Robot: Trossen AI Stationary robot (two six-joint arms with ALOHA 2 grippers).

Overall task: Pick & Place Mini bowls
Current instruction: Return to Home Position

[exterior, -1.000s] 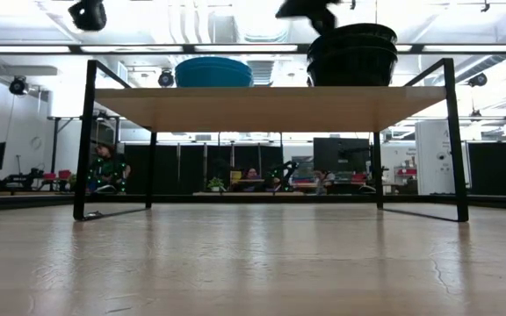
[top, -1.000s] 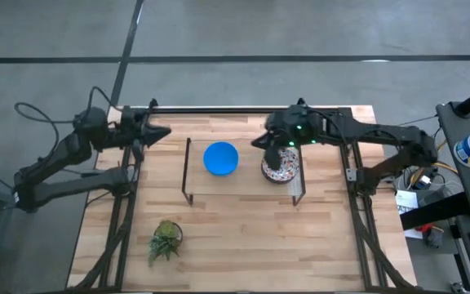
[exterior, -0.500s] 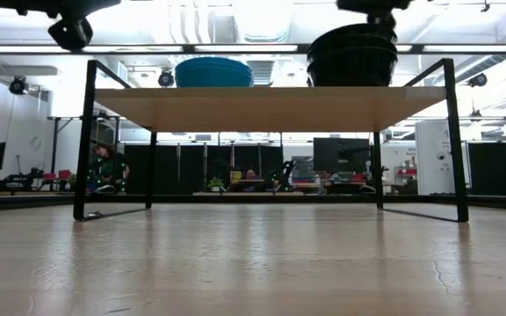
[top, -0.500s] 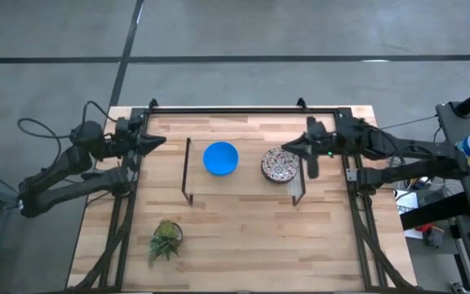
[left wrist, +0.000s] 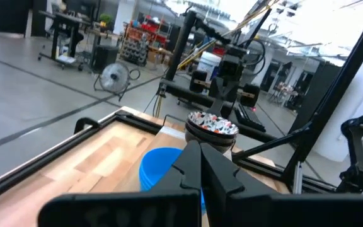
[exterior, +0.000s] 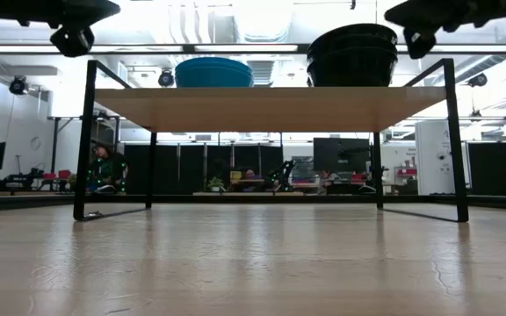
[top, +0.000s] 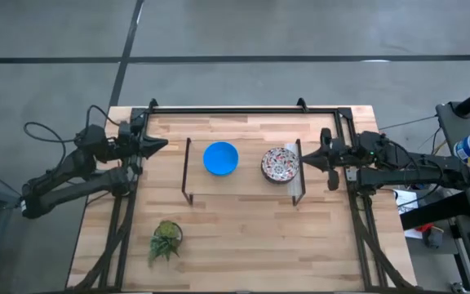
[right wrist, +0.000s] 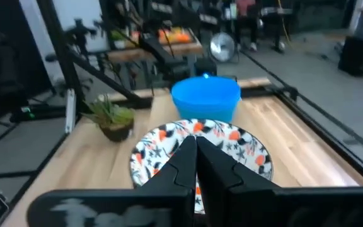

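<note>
Blue bowls (top: 220, 158): plain, glossy bright blue and round, sitting on the left half of the shelf top. From above they read as a single smooth disc, so the number nested cannot be told. From counter height they show as a shallow rounded form (exterior: 213, 72).

Patterned bowls (top: 280, 164): white glaze crowded with reddish-brown and dark ornament, on the right half of the shelf, near the blue ones but apart from them. In the low view they stand as a dark stack with stepped rims (exterior: 352, 54), taller than the blue.

Shelf (top: 247, 184): a flat pale wooden board on thin black metal legs, set mid-counter.

Counter (top: 243, 245): light butcher-block planks with visible grain, framed by black rails.

Left gripper (top: 157, 145): dark fingers pressed together into a narrow wedge, holding nothing. It hangs at the counter's left edge, well apart from the shelf and pointing toward it.

Right gripper (top: 310, 159): fingers likewise closed tip to tip and empty. It is just beyond the shelf's right end, aimed at the patterned bowls without touching them.

Plant (top: 166, 238): small, spiky green leaves in a round pot, on the counter's near left.
</note>
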